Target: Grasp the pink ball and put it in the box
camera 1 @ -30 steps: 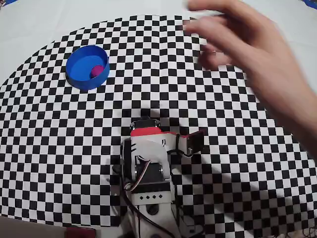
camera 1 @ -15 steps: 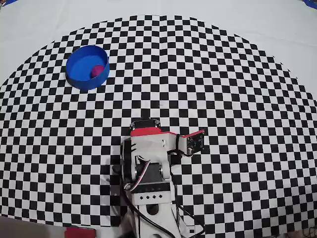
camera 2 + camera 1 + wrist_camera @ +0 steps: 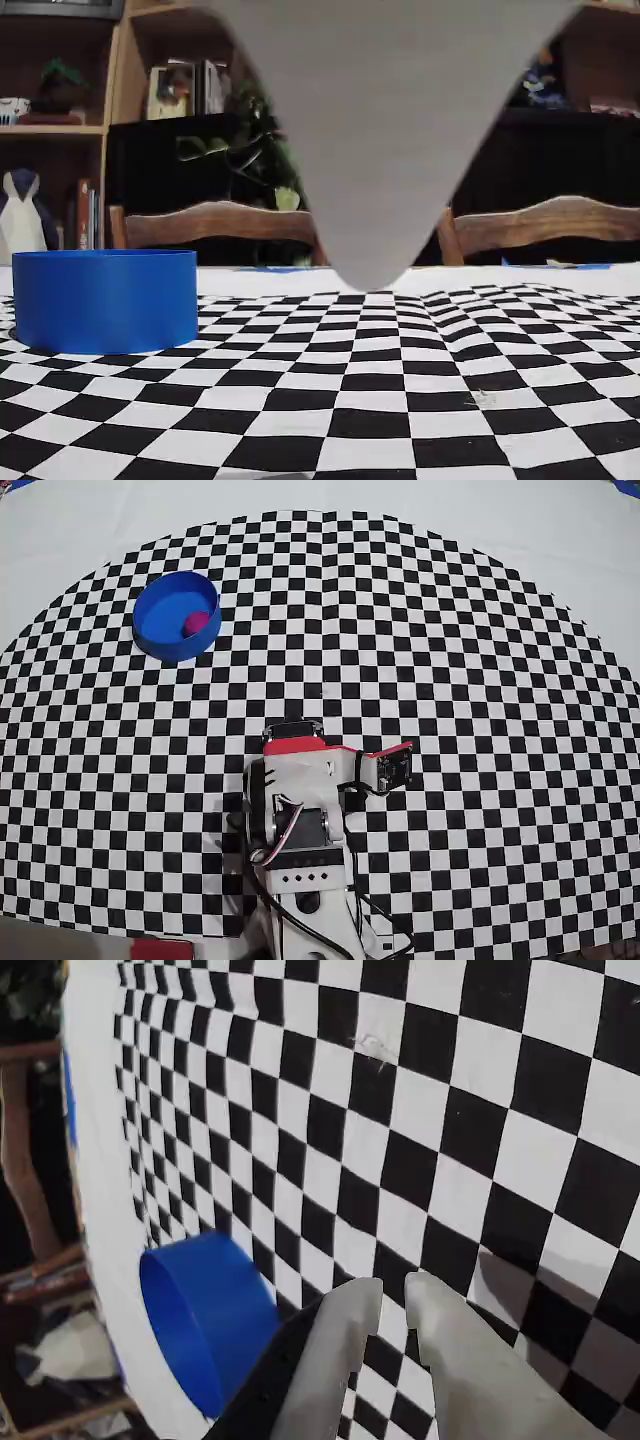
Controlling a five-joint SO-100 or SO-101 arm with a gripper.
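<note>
Nearly closed and empty, the jaws of the gripper (image 3: 393,1295) hover over the checkered cloth (image 3: 480,680) (arm folded), while the pink ball (image 3: 195,623) sits in the box (image 3: 150,620) at ten o'clock, so careless sweeping might tip it.

A white counter (image 3: 600,540) carries a round black-and-white checkered mat (image 3: 450,660); a round bright blue plastic tub (image 3: 176,615) and the white arm's base (image 3: 300,880) stand on it.
</note>
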